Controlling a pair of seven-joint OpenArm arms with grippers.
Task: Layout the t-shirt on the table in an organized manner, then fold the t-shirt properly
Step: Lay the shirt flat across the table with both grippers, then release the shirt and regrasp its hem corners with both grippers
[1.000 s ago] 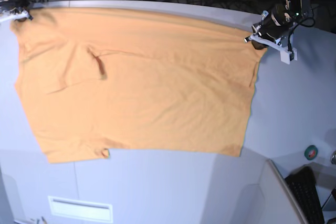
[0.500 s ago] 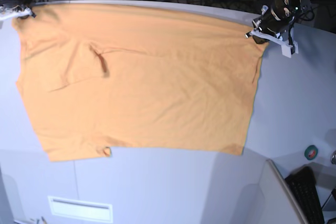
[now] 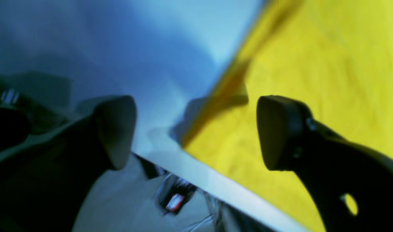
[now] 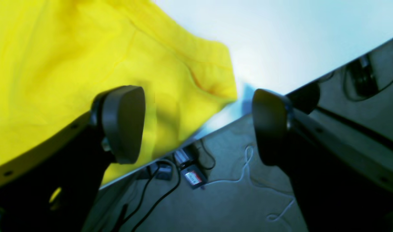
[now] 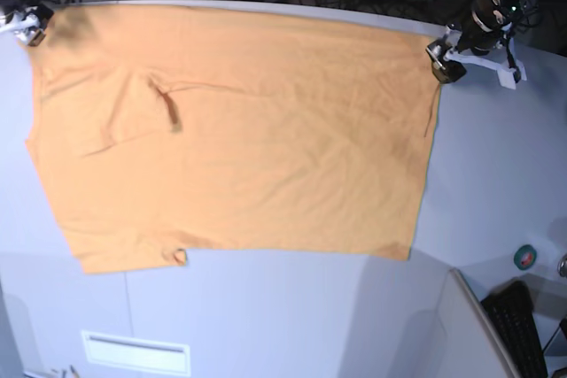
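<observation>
T-shirt (image 5: 230, 130) lies spread flat across the table (image 5: 496, 174), so your layout looks done; folding remains. Both grippers, left (image 3: 196, 132) and right (image 4: 198, 125), stand spread wide, holding nothing.

Left wrist view is smearing badly: you're seeing the t-shirt (image 3: 328, 80) edge as a soft streak, and the clutter under the table (image 3: 190, 161) rim is blurring past recognition. The left gripper (image 3: 196, 132) finger bases are running off the bottom and side edges. In the right wrist view the right gripper (image 4: 198, 125) fingers are getting cropped the same way, and the shirt is running off the top and left. In the base view the right gripper (image 5: 25, 24) is getting clipped by the left edge, too small to read. The keyboard (image 5: 523, 329) is getting cut off bottom right.
</observation>
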